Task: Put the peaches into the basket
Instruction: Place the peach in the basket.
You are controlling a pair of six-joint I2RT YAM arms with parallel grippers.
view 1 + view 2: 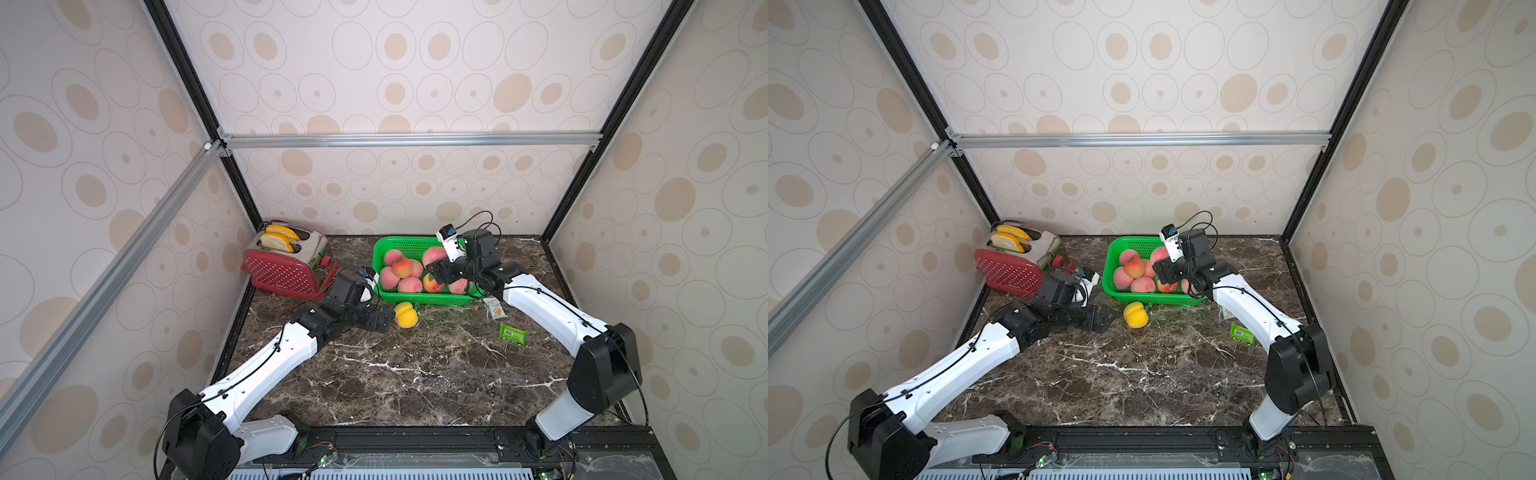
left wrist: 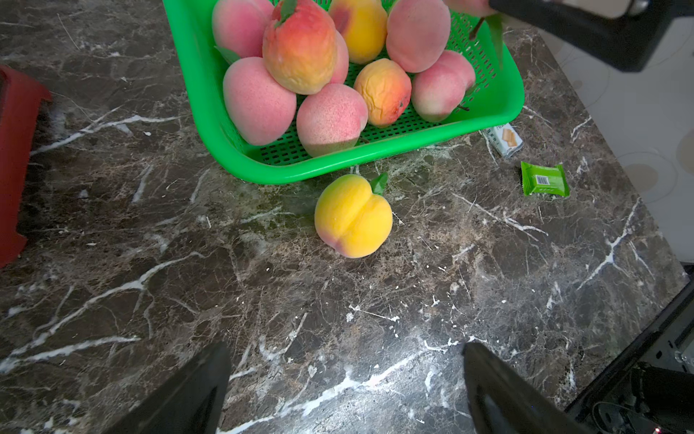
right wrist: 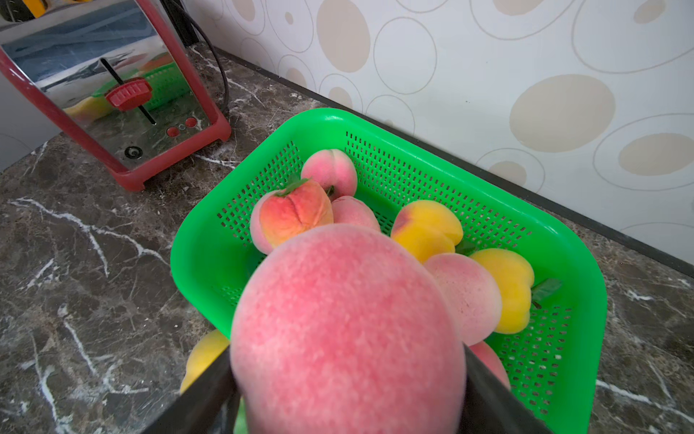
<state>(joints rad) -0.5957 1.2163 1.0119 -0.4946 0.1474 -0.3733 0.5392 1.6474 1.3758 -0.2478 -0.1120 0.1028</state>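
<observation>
Toaster [image 1: 286,266]: far left on the bench [image 1: 415,374], two bread slices [image 1: 276,241] in its slots.
Left jaws: spread wide, empty, well above the bench, facing the yellow peach [image 1: 405,314].
Yellow peach: on the bench, just outside the basket [image 1: 415,297], by its near wall.
Basket: back of the bench, holding a pile of pink, orange-red and yellow peaches [image 1: 401,268].
Right jaws: clamped on a pink peach [image 3: 345,330], over the basket.
Wrappers: green wrapper [image 1: 513,333] and pale wrapper [image 1: 494,308] on the bench, right of the basket.
</observation>
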